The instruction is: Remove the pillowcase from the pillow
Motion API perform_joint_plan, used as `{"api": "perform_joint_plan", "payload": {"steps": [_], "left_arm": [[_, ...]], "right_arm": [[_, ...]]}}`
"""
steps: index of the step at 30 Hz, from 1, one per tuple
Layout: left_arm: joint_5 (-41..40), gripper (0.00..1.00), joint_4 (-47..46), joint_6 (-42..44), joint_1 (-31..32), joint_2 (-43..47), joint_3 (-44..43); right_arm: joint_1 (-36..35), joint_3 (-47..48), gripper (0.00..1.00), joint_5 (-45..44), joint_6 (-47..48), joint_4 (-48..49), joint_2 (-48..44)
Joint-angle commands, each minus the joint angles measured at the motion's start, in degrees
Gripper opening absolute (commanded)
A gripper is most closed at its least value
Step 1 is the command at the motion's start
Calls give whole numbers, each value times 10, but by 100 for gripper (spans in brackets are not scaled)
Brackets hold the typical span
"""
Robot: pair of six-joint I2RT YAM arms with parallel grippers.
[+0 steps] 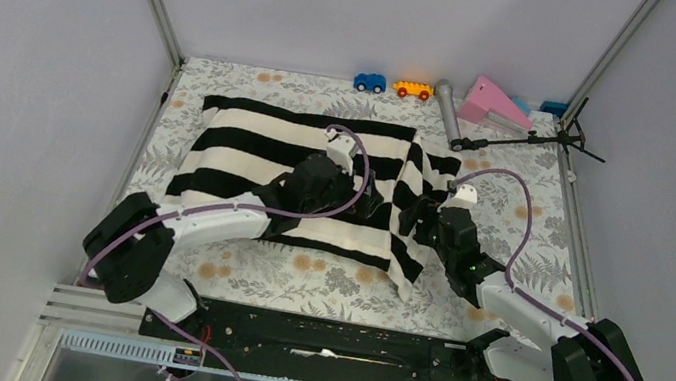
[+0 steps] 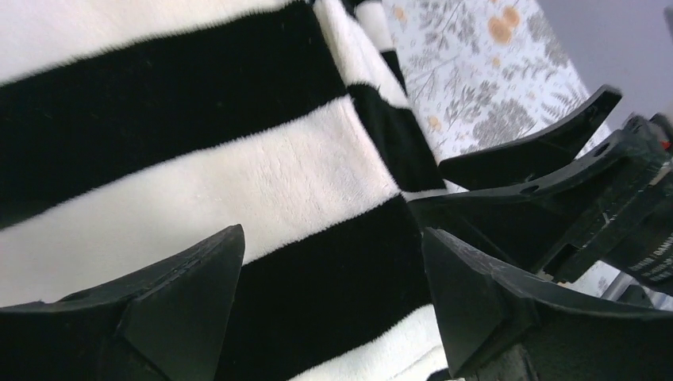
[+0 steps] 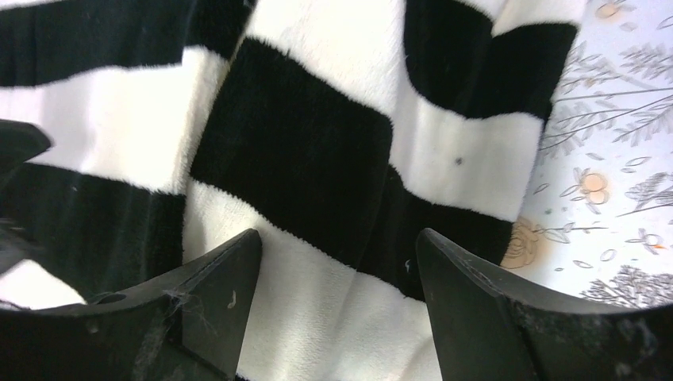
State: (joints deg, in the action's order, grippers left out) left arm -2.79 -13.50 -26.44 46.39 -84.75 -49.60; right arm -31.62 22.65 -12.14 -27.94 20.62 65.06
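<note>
**Top view.** The striped pillowcase (image 1: 259, 153) lay on the floral cloth (image 1: 300, 281), most of it to the left of and beyond the left gripper (image 1: 370, 204). A loose, folded end spread beneath and around the right gripper (image 1: 422, 221). The two grippers stood just beside each other over the right-hand part of the case, each reaching in from its own side. The pillow was hidden under the fabric.

**Left wrist view.** The left gripper (image 2: 332, 254) was open. Its fingers (image 2: 198, 278) stood well apart above a white and a black stripe of the pillowcase (image 2: 238, 159), with no fabric pinched between them. Ahead and to its right, the right gripper (image 2: 428, 184) pointed toward it, low over the edge of the case, with the cloth (image 2: 492, 95) beyond.

**Right wrist view.** The right gripper (image 3: 337, 262) was likewise open, its jaws spread over overlapping folds of the pillowcase (image 3: 301, 151) and holding nothing. Whether the tips touched the fabric could not be told. The cloth (image 3: 611, 198) lay bare to its right.

**Far edge, beyond both grippers.** A blue car (image 1: 369, 82), an orange car (image 1: 413, 90), a grey cylinder (image 1: 448, 111), a pink wedge (image 1: 494, 103) and a black stand (image 1: 524, 137) lay there, the cylinder and the stand reaching close to the case's far right corner.
</note>
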Motion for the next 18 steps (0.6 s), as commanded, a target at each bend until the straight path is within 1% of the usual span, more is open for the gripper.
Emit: {"api": "perform_joint_plan", "payload": {"steps": [1, 4, 6, 8, 12, 15, 18], "left_arm": [[52, 88, -15, -10, 0, -50, -22], [62, 87, -29, -2, 0, -72, -23], [77, 82, -49, 3, 0, -78, -13], [88, 81, -65, 5, 0, -83, -5], [95, 89, -77, 9, 0, -83, 1], [95, 93, -88, 12, 0, -66, 12], [96, 95, -110, 14, 0, -49, 30]], "right_arm": [[0, 19, 79, 70, 7, 36, 37], [-1, 14, 81, 158, 18, 83, 48], [-1, 9, 82, 188, 16, 109, 52], [-1, 10, 85, 204, 17, 118, 59], [-1, 14, 85, 233, 17, 131, 76], [-1, 22, 86, 229, 20, 118, 89], [-1, 20, 89, 252, 25, 129, 93]]}}
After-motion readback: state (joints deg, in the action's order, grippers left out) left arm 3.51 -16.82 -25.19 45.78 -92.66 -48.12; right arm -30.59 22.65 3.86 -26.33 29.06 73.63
